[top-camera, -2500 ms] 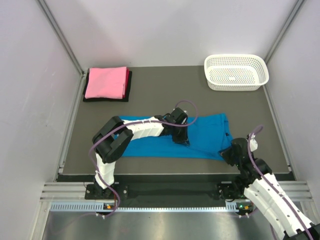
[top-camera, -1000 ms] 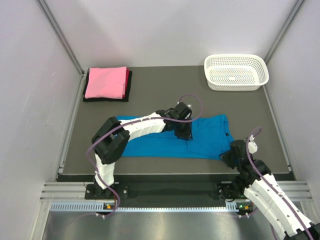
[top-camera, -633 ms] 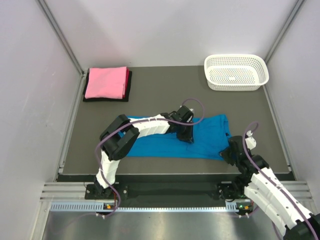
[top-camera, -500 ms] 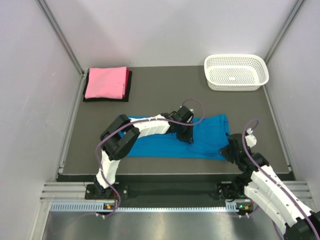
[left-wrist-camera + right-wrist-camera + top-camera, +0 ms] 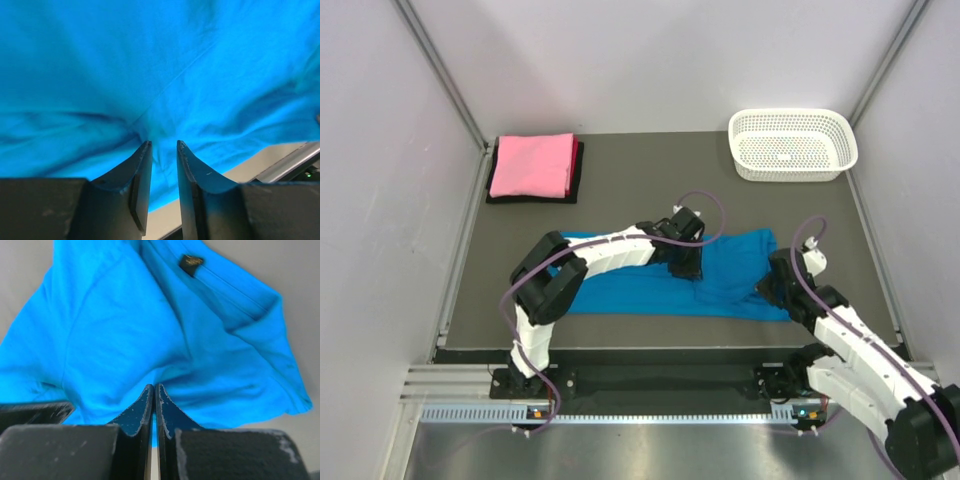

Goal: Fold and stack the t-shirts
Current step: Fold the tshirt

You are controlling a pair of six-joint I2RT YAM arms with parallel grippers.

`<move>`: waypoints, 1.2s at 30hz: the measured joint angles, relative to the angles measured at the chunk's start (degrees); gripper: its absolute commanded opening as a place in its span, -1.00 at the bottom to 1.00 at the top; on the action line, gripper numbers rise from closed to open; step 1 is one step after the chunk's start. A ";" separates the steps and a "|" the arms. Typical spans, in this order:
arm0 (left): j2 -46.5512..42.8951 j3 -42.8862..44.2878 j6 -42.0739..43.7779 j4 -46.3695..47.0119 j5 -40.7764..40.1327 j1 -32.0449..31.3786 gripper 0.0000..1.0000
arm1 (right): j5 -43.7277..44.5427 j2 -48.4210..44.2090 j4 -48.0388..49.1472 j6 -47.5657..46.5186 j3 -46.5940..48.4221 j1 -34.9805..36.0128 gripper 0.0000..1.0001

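I see a plain turquoise-blue t-shirt (image 5: 640, 288), pink t-shirt (image 5: 530, 165) over maroon-black t-shirt (image 5: 530, 199) upper left, white perforated basket (image 5: 792, 160).

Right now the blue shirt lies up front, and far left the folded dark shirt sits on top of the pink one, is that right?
Not quite. The top view shows the stack the other way round: the folded pink shirt sits on top of the dark shirt, far left. The blue shirt does lie up front.
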 measured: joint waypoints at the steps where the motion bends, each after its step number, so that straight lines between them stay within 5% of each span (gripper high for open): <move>1: -0.79 0.00 -0.02 -0.50 -0.46 0.07 -0.36 | 0.00 1.57 0.74 -0.20 0.63 0.02 -1.00; 15: -9.38 -8.24 0.22 1.31 2.10 0.31 -0.26 | 0.02 13.49 5.16 -2.08 4.57 -1.33 -1.00; 23: -9.35 -11.61 -0.59 3.78 5.07 0.31 -0.79 | 0.00 15.32 5.88 -2.25 4.83 -2.49 -1.00; 36: -7.41 -12.90 -2.21 4.74 5.68 -0.13 -0.95 | -0.17 17.27 7.52 -2.47 4.83 -3.52 -1.00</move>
